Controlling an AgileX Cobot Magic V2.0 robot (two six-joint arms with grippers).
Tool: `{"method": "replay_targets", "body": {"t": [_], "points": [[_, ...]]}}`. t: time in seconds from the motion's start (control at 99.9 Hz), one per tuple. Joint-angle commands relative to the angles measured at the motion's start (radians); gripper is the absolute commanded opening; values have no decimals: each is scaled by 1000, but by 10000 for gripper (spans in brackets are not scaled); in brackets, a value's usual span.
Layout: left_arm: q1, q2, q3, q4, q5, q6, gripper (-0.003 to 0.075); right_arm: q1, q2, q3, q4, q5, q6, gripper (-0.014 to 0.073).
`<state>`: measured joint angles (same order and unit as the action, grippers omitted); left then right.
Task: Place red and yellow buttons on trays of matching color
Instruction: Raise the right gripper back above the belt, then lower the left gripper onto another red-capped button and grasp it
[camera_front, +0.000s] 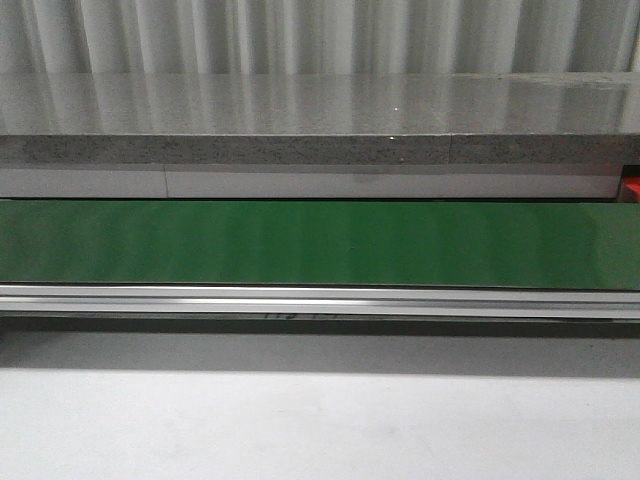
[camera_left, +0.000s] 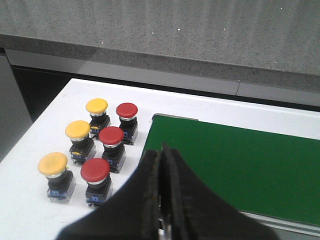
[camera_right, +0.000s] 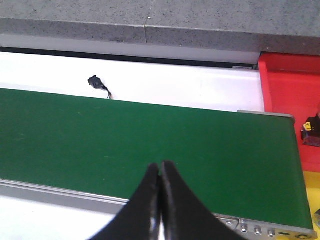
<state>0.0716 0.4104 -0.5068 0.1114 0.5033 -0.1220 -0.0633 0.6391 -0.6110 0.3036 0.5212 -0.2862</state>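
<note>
The conveyor belt (camera_front: 320, 245) is plain deep green, edged by a silver metal rail (camera_front: 320, 298). The surface (camera_front: 320, 425) is flat white. Behind it runs a speckled grey stone ledge (camera_front: 320, 148). Three buttons have yellow caps (camera_left: 96, 106) and three have red caps (camera_left: 127, 110), all on black bodies with clear bases showing blue bits. The tray (camera_right: 292, 90) is bright red. Each end effector, left (camera_left: 161, 200) and right (camera_right: 160, 200), is black. A small black connector (camera_right: 95, 81) lies on the white.
</note>
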Motion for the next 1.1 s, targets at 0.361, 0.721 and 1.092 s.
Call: {"method": "replay_targets", "body": {"t": [0.361,0.721,1.092], "points": [[1,3,-25,-5,-83,-7,253,1,-3,-24,13,-60,-12,-68],[3,5,-30,-5,-109,-10,620,1,-3,-24,13,-60,-12,-68],[5,283,-194,3,-53,-266,619,1,-3,-24,13,-60,-12,-68]]}}
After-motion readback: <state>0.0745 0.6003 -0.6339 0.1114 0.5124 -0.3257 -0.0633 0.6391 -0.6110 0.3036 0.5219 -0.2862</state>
